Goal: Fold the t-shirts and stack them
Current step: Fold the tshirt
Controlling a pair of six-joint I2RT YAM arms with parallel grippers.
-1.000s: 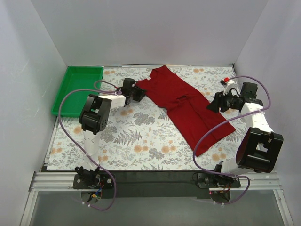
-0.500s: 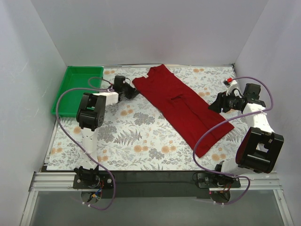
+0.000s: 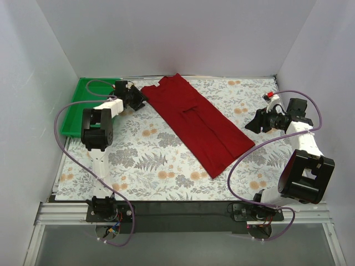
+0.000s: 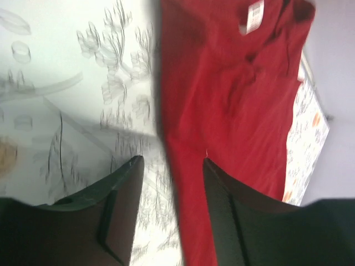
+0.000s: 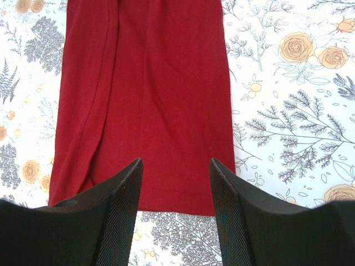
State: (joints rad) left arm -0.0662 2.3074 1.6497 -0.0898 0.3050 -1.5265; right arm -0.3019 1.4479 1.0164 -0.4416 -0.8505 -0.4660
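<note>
The dark red t-shirt (image 3: 194,119) lies folded into a long narrow strip, running diagonally from the back centre-left to the front centre-right of the floral table. My left gripper (image 3: 137,100) is open just left of the shirt's neck end. In the left wrist view the shirt's (image 4: 233,100) left edge runs between the open fingers of my left gripper (image 4: 172,160), and its white neck label (image 4: 252,16) shows at the top. My right gripper (image 3: 249,124) is open and empty, to the right of the shirt. The right wrist view shows the shirt's hem end (image 5: 150,83) beyond the open right gripper (image 5: 175,162).
A green tray (image 3: 75,111) sits at the back left, right behind my left arm. A small red and white fitting at the back right is part of my right arm. White walls close in the table (image 3: 155,160) on three sides.
The shirt has slid left and toward the back and lies straighter and narrower. My left gripper has moved left toward the tray alongside it. The right gripper has barely moved.
</note>
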